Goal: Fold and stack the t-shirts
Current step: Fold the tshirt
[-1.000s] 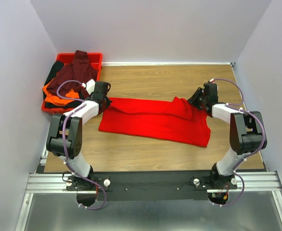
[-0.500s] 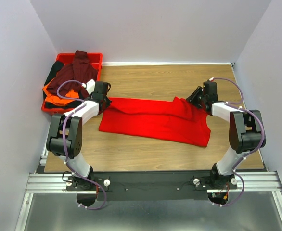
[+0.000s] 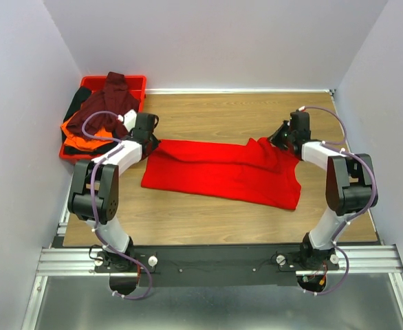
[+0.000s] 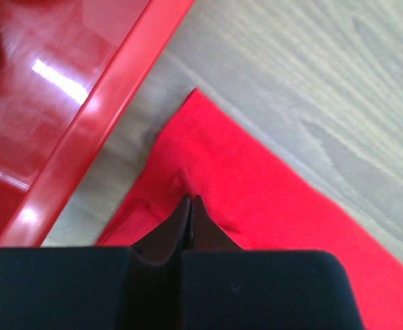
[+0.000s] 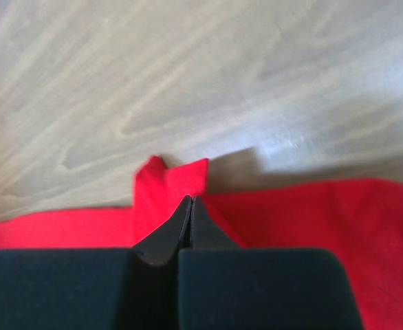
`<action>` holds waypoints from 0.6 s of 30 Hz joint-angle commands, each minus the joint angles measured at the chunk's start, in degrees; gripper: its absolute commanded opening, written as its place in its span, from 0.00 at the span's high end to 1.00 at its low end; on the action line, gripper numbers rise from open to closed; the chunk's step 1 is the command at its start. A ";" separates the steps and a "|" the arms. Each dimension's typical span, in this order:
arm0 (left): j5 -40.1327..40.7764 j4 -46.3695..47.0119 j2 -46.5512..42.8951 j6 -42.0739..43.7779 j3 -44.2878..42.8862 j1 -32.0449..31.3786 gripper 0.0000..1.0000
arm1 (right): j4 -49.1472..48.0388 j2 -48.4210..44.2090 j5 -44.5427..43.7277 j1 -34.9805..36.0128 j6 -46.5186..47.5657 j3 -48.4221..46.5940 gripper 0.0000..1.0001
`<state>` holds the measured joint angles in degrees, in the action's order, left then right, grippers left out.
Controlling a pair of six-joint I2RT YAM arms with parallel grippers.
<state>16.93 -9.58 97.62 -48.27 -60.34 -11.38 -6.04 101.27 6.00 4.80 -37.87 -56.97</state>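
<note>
Tray [image 3: 137,78] (heaped shirts [image 3: 104,104], seemingly three) crowds left tool [image 4: 190,199]; it and right tool [image 5: 191,199] clench red t-shirt [image 3: 222,172].

No text, label, brand, number or sign can be read in any view.

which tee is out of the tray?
The bright red t-shirt, spread on the table. The maroon, orange and black ones are heaped in the red tray.
</note>
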 commanded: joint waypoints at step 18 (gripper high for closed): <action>3.73 -6.94 11.88 3.71 -24.56 1.18 1.00 | 3.06 7.53 -2.92 -1.54 5.70 -25.81 1.00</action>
<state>18.37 -14.00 107.37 -46.37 -80.75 -11.18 -3.25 107.00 4.19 4.34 -33.61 -78.52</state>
